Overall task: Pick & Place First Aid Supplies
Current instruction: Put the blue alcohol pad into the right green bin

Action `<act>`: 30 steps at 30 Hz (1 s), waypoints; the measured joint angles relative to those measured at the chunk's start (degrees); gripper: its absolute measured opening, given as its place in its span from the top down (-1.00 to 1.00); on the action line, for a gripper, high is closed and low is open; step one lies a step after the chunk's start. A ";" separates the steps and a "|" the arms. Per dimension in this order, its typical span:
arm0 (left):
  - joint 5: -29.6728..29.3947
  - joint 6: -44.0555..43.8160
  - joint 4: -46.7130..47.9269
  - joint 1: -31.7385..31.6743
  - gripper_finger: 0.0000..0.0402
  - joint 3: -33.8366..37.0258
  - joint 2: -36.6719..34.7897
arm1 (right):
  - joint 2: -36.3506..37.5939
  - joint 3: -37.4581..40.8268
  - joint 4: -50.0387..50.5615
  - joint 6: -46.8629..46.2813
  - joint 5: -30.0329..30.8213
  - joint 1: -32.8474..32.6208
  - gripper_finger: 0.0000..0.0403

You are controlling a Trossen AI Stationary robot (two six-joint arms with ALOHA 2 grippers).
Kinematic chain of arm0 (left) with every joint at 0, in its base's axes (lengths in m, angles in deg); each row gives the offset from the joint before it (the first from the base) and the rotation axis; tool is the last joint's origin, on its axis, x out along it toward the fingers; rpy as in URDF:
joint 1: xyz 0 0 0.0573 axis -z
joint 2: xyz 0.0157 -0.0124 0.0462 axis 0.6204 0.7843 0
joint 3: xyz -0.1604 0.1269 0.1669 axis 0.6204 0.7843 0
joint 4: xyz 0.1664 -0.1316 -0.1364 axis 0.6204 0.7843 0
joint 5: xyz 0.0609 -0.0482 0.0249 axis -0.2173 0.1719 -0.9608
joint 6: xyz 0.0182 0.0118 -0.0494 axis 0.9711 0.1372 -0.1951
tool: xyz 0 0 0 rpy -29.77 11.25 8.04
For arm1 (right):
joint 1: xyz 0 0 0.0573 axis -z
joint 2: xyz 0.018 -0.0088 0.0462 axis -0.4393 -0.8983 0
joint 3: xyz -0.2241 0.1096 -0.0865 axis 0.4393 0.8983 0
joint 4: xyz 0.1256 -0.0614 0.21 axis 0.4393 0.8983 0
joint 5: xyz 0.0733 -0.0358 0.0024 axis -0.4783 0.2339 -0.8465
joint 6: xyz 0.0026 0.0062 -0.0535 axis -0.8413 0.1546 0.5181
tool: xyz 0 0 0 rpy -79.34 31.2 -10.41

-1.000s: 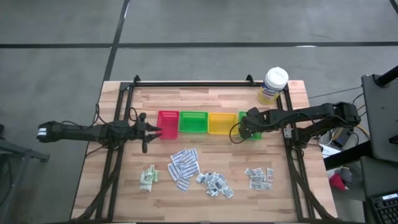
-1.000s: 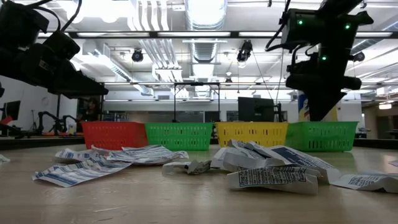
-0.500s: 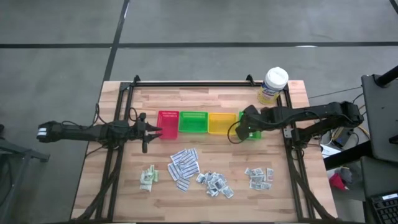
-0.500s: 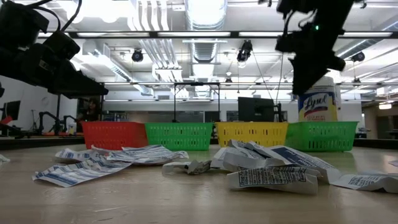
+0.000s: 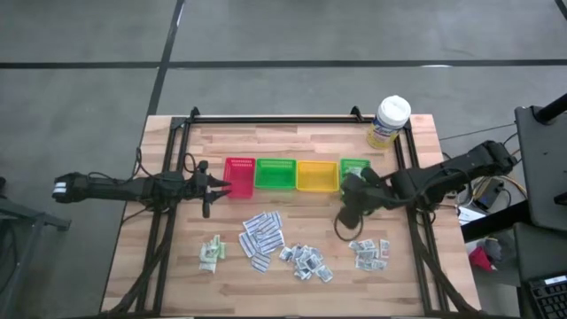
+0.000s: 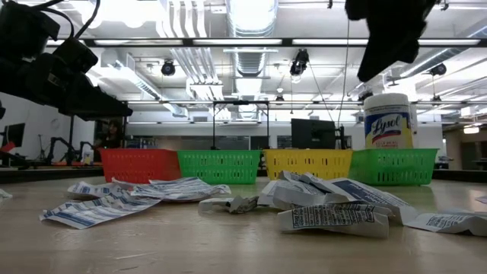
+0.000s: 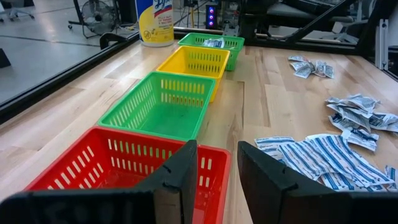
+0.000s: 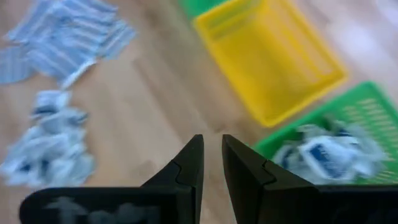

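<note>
The first aid supplies lie in loose heaps on the wooden table's near half: pale green sachets, long white printed strips, small grey-white squares and a further heap. A few packets lie in the right-hand green tray. My right gripper hangs above the bare wood between that tray and the right heap. It points down and slantwise, its fingers a narrow gap apart with nothing between them. My left gripper waits open beside the red tray.
A red, a green, a yellow and a second green tray stand in a row across the table's middle. A white-lidded, yellow-labelled tub stands at the far right corner. Bare wood lies between the trays and the heaps.
My right gripper has left the right-hand green tray, risen and swung toward the table's near edge, turning as it went. In the low view it has cleared the tub, which now shows whole. The heaps and trays lie as before.
</note>
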 joint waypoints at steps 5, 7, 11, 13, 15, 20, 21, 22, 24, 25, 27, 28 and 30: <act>0.00 0.00 0.00 0.01 0.44 0.00 0.00 | -0.01 0.22 -3.55 0.06 -8.22 -4.06 0.73; 0.00 0.00 0.00 0.00 0.44 0.00 0.00 | 0.00 0.22 -5.19 -0.02 -10.53 -5.52 0.73; 0.00 0.00 0.00 0.01 0.44 0.00 0.00 | -0.02 0.32 -8.92 -0.04 -11.35 -8.50 0.73; 0.00 0.00 0.00 0.01 0.44 0.00 0.00 | -0.02 0.37 -10.63 -0.03 -11.35 -9.85 0.73; 0.00 0.00 0.00 0.02 0.44 0.00 0.00 | -0.02 0.37 -12.20 -0.10 -11.35 -11.13 0.73; 0.00 -0.02 0.00 0.00 0.44 0.00 0.00 | -1.03 0.37 -16.00 -0.17 -11.62 -14.18 0.73; 0.00 -0.01 0.00 0.01 0.44 0.00 0.00 | -1.41 0.40 -16.99 -0.12 -11.64 -14.69 0.73; 0.00 -0.02 0.00 0.01 0.44 0.00 0.00 | -1.94 0.40 -18.09 -0.04 -11.70 -15.26 0.73; 0.00 -0.01 0.00 0.00 0.44 0.00 0.00 | -3.33 0.40 -19.67 0.01 -11.86 -16.34 0.73; 0.00 0.00 0.00 0.01 0.44 0.00 0.00 | -4.25 0.40 -20.50 0.08 -12.39 -16.73 0.73; 0.00 -0.01 0.00 0.01 0.44 0.00 0.00 | -6.19 0.40 -22.00 0.68 -14.15 -17.31 0.73; 0.00 -0.02 0.00 0.02 0.44 0.00 0.00 | -7.25 0.40 -22.44 1.06 -14.99 -17.59 0.73; 0.00 -0.02 0.00 0.00 0.44 0.00 0.00 | -9.59 0.40 -23.45 1.39 -17.43 -17.59 0.73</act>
